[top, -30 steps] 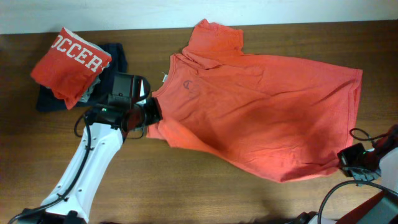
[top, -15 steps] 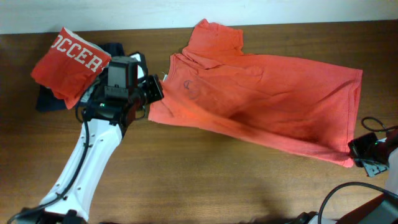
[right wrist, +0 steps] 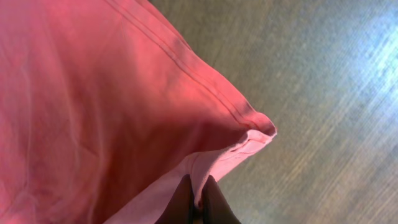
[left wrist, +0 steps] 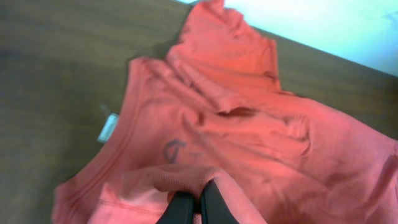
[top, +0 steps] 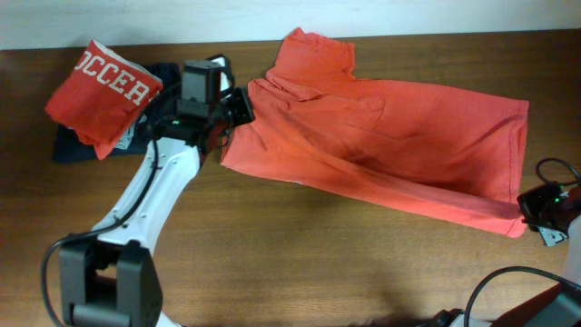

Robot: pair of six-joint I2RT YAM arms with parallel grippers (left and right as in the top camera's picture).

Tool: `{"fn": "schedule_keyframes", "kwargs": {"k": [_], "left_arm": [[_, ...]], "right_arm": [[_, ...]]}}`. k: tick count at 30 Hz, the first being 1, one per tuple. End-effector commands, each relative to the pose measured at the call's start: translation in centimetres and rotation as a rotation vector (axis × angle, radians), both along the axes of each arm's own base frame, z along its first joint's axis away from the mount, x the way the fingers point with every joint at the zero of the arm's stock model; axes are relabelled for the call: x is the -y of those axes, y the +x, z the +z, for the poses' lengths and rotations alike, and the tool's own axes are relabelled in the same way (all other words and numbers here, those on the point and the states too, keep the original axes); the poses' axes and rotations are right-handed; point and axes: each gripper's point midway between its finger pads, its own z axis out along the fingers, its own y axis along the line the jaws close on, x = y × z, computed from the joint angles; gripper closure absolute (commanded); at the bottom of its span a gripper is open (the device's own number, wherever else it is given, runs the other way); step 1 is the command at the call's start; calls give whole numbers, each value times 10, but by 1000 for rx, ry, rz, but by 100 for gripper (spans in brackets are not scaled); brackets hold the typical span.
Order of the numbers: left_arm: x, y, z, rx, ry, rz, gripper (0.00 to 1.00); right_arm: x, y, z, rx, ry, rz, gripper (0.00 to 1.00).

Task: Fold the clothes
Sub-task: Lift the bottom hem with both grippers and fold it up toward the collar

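We hold the large coral-red short-sleeved cotton T-shirt (top: 390, 136) by both ends of its near edge. Our left gripper (left wrist: 194, 202) is clamped on a doubled fold of cloth by the collar, with the white neck label (left wrist: 107, 127) beyond and left of the fingertips. Our right gripper (right wrist: 198, 199) pinches the hem corner, with the brown wooden table (right wrist: 323, 93) beyond it. Held so, the edge runs taut between our fingers. We judge this lets the near half fold evenly over the rest, which lies flat.
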Motion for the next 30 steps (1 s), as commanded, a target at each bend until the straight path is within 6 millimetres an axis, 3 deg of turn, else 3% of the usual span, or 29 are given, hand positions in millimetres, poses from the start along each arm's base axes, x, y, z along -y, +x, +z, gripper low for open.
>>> {"fn": "schedule_keyframes", "kwargs": {"k": [1,9,21,30], "left_arm": [[13,13,5,48,32,-46,99],[30,19,-1,90,62,-103,99],[24,27,-21,83,128,-75,99],[25,33,-35,76,133,-78,99]], "right_arm": [[4,13,4,-7,-54,22,96],[4,34,-11,-31,-91,48,96],[22,50,-32,-26,-125,34,96],[33,58,-32,-5,-166,23,96]]}}
